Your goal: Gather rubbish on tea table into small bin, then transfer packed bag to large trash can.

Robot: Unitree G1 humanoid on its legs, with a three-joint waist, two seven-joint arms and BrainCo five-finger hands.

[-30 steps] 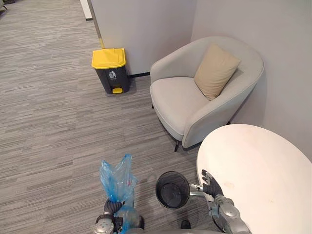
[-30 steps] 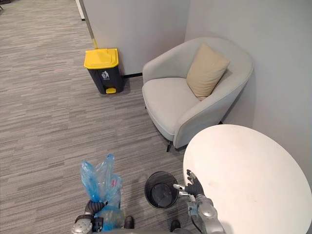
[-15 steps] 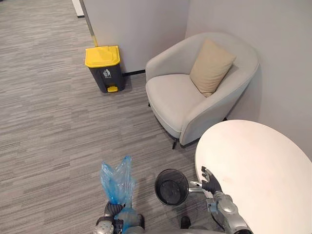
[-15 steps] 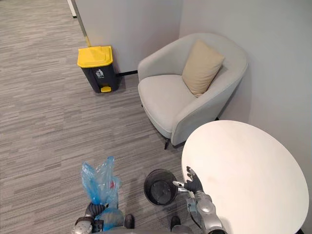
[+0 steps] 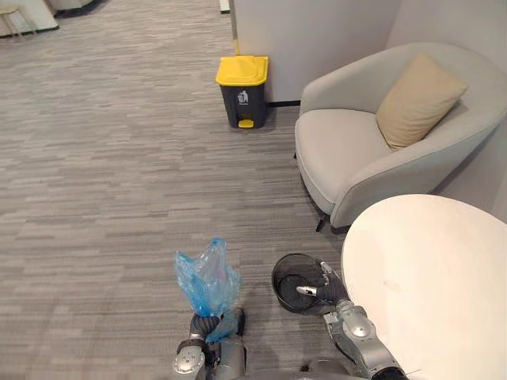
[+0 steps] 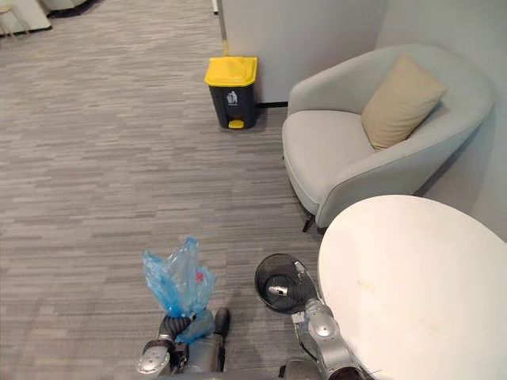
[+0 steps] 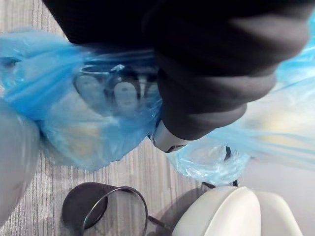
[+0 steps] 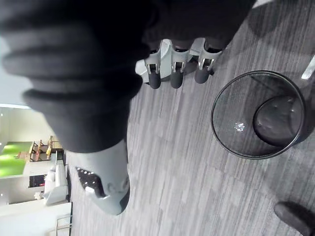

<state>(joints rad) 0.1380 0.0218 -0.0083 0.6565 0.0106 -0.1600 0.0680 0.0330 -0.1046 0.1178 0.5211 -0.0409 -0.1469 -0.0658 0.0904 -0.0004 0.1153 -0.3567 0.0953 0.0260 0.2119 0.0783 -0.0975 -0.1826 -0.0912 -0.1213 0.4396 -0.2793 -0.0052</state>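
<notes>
A knotted blue plastic bag [image 5: 207, 277] with rubbish inside stands up from my left hand [image 5: 204, 328], whose fingers are curled round its neck; the left wrist view has the bag [image 7: 74, 113] pressed close against the hand. The small black mesh bin [image 5: 287, 273] stands on the carpet beside the white round tea table [image 5: 436, 277]. My right hand [image 5: 329, 289] hovers open over the bin's near rim, holding nothing; its fingers [image 8: 174, 66] hang relaxed above the bin [image 8: 256, 115]. The large dark trash can with a yellow lid [image 5: 242, 91] stands far ahead by the wall.
A light grey armchair [image 5: 356, 150] with a beige cushion [image 5: 420, 99] sits between the table and the trash can. Grey carpet [image 5: 111, 174] stretches wide on the left and ahead.
The whole picture has shifted right, so the camera has turned left. The bag stays in my left hand and my right hand stays by the small bin.
</notes>
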